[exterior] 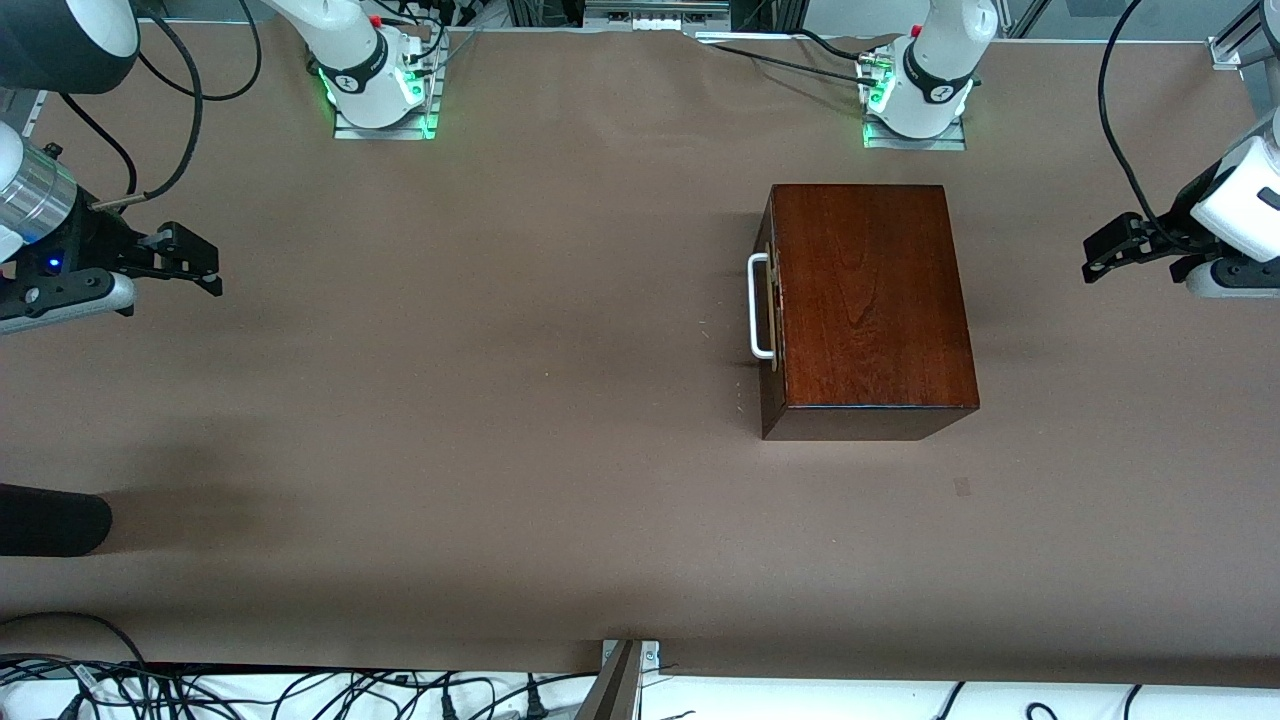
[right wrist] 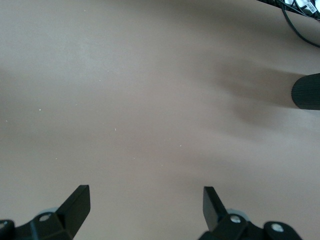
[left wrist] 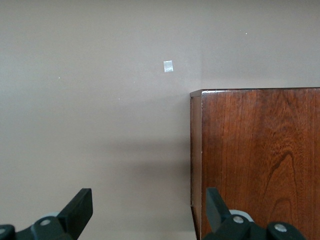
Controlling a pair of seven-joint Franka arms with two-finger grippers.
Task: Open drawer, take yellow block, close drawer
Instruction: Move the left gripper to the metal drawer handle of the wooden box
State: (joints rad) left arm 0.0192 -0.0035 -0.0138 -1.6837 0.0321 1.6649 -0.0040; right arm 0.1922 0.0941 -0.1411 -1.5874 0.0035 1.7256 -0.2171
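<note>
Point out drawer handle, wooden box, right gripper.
drawer handle [exterior: 757,306], front view, middle of the white bar.
wooden box [exterior: 872,290], front view, middle of its top.
right gripper [exterior: 205,267], front view, between the open fingertips.

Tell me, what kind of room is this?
Probably a robot lab. Two white arms are bolted to a brown-covered table, cables trail along its edges, and a wooden box with a closed drawer sits as a practice prop.

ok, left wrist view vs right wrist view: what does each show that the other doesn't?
Left wrist only: a corner of the wooden box, drawer side out of frame, and a small pale tape square on the table cover. Right wrist only: a black cylindrical object with its shadow, plus cables at the table edge. Both: brown table cover, and each view's own gripper, left gripper and right gripper, open. No yellow block in either.
</note>
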